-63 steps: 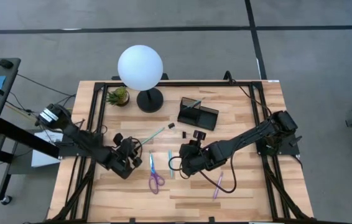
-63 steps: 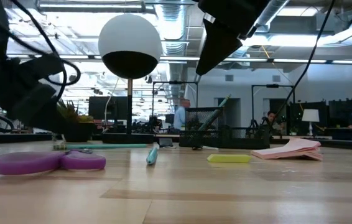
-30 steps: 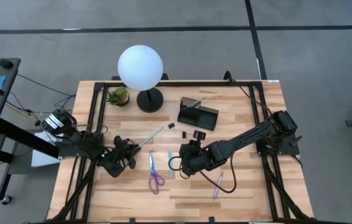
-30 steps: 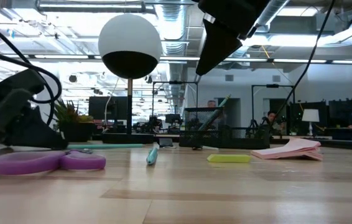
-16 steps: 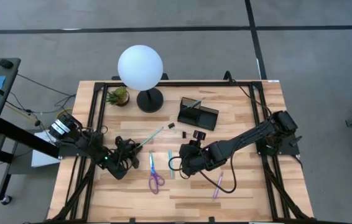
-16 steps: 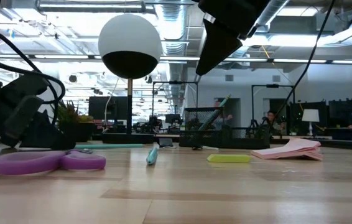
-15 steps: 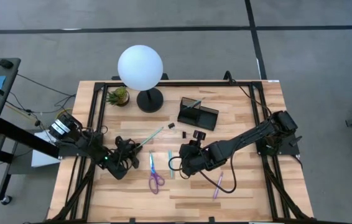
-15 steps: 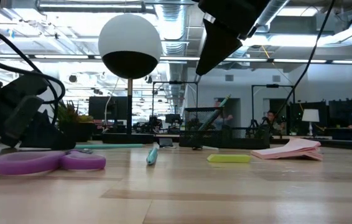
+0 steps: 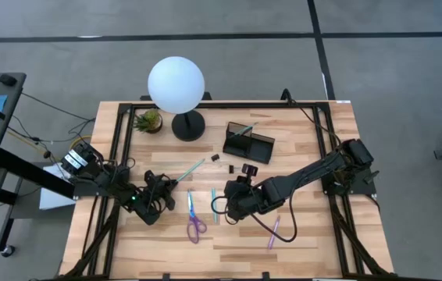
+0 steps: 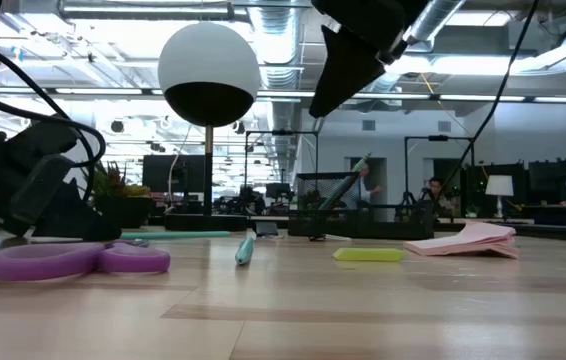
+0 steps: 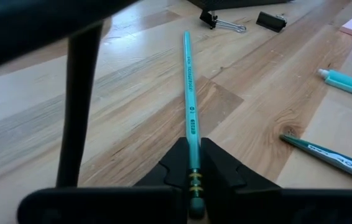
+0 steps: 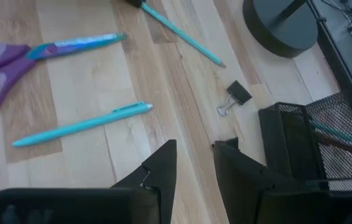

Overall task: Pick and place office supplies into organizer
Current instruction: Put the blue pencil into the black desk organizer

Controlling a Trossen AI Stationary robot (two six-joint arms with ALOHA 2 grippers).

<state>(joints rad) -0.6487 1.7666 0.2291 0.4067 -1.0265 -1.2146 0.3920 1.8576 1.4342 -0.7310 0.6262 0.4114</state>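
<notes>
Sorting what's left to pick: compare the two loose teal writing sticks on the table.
The pencil is slim, ends in an eraser, and is pinched in the left tool. The pen is thicker, has a clip, and lies free below the right tool. Both are teal and rest on the table.

Left arm lay low at left of centre in high view, left gripper [image 9: 161, 190] pinched shut on pencil [image 11: 189, 112]. Right arm reached in from right edge, right gripper [image 12: 194, 163] poised mid-frame, fingers [image 12: 161, 163] slightly parted, nothing held.
</notes>
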